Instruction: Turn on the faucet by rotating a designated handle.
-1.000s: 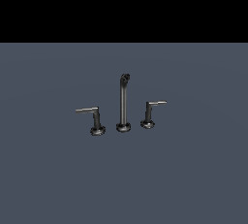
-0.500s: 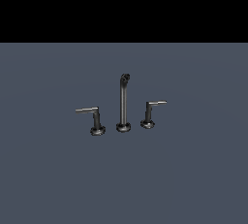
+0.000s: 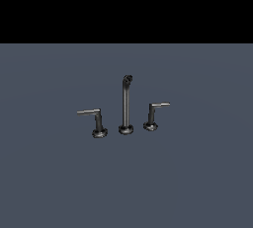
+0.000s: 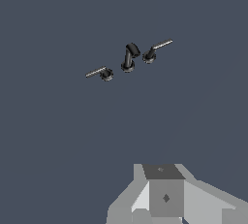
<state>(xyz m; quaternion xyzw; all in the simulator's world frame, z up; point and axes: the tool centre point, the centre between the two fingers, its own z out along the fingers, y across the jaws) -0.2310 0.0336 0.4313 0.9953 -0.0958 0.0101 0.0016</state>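
Note:
The faucet stands on a dark grey floor in the exterior view. Its tall thin spout [image 3: 126, 106] with a bent tip is in the middle. The handle [image 3: 97, 119] with the longer bar is at the exterior view's left, its bar pointing away from the spout. The like handle [image 3: 153, 116] with the shorter bar is at the exterior view's right. In the wrist view the spout [image 4: 129, 57] and both levers [image 4: 101, 72] [image 4: 154, 52] lie far off. Only grey parts of my gripper [image 4: 164, 196] show there, with the fingertips visible. The arm is out of the exterior view.
Flat dark grey floor [image 3: 126, 182] lies all around the faucet. A black background [image 3: 126, 5] fills the upper part of the exterior view. No other objects show.

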